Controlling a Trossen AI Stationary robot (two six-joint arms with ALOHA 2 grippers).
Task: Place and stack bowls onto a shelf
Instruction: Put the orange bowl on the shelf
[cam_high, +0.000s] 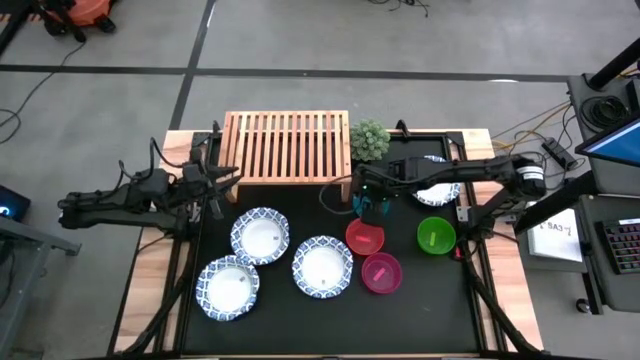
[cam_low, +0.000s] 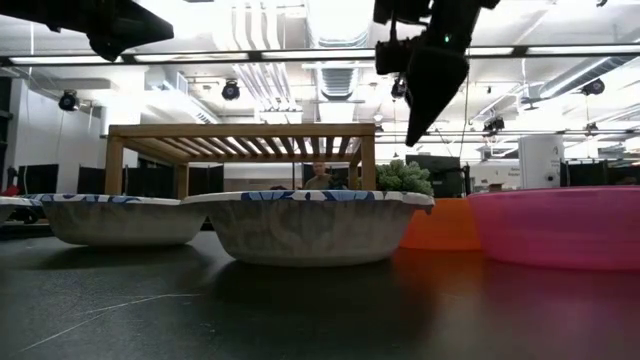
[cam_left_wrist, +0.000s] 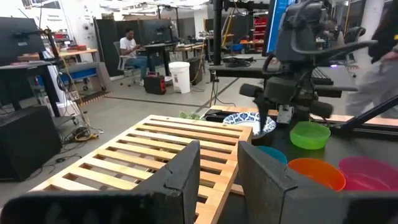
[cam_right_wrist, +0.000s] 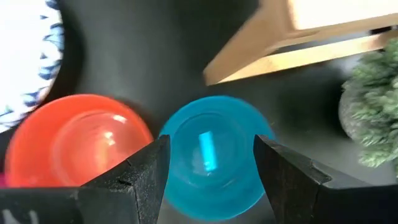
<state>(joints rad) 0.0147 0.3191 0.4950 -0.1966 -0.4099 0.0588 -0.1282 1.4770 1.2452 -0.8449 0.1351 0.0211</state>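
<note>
Light-wood slatted shelf (cam_high: 287, 145), upper centre: bare, nothing stacked yet. Eight bowls on the table. Right gripper (cam_high: 371, 205), fingers spread, hangs over the small blue plastic bowl (cam_right_wrist: 211, 155) at frame centre. Left gripper (cam_high: 222, 176), fingers apart, waits at the shelf's left edge.

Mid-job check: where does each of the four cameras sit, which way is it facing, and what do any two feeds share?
High: overhead, straight down on the table; both arms, shelf, all bowls.
Low: table height, looking level past white bowls to the shelf; the arms hang in from above.
Left wrist: past the left hand, open, over the shelf toward the right arm.
Right wrist: down past the right hand, open, astride the blue bowl.
Shared: both wrist feeds show the blue bowl and red bowl.
</note>
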